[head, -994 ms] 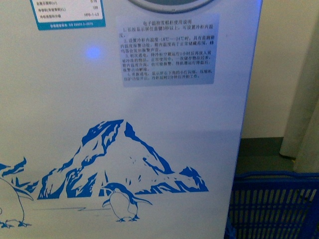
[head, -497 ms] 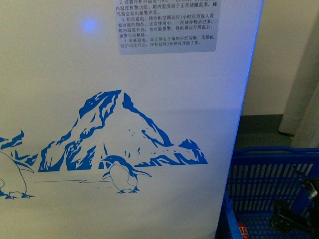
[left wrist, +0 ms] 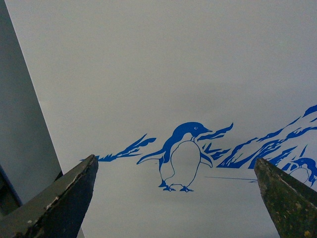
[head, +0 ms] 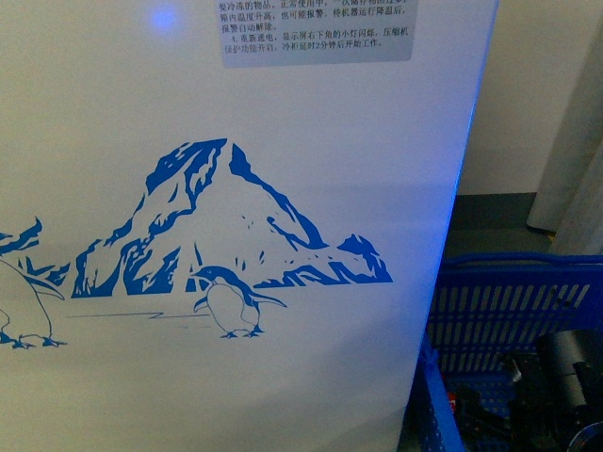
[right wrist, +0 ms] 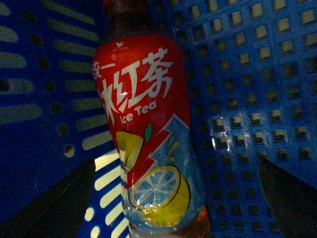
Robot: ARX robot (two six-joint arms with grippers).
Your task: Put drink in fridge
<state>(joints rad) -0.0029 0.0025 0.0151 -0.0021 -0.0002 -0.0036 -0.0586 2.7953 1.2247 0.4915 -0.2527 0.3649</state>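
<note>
The drink (right wrist: 143,109), a small clear plastic bottle with a red label, white lettering, the words "Ice Tea" and a lemon picture, lies inside the blue plastic mesh basket (right wrist: 247,99). It rests against the basket's perforated wall, with brownish liquid showing at both ends of the label.

The right gripper (right wrist: 176,163) is spread wide. Its two dark fingers (right wrist: 64,203) stand one on each side of the bottle, and neither appears to touch it. It has hold of nothing.

In the front view the fridge (head: 283,141), a white chest cooler, fills the left and middle. Its near wall carries a blue mountain print (head: 217,226), blue-outlined penguins (head: 231,311), a grey sticker (head: 316,33) of small text at the top, and a blue light spot (head: 165,17). The basket stands low on the right, just beside the fridge's corner. The dark right arm (head: 565,372) reaches down into it. A small red patch by the basket's near left side may be the bottle, but it is too dim to be sure.

The left gripper (left wrist: 174,159) is also wide apart and empty. Its worn dark fingers (left wrist: 64,198) face the fridge's white wall, and one printed penguin shows between them.
</note>
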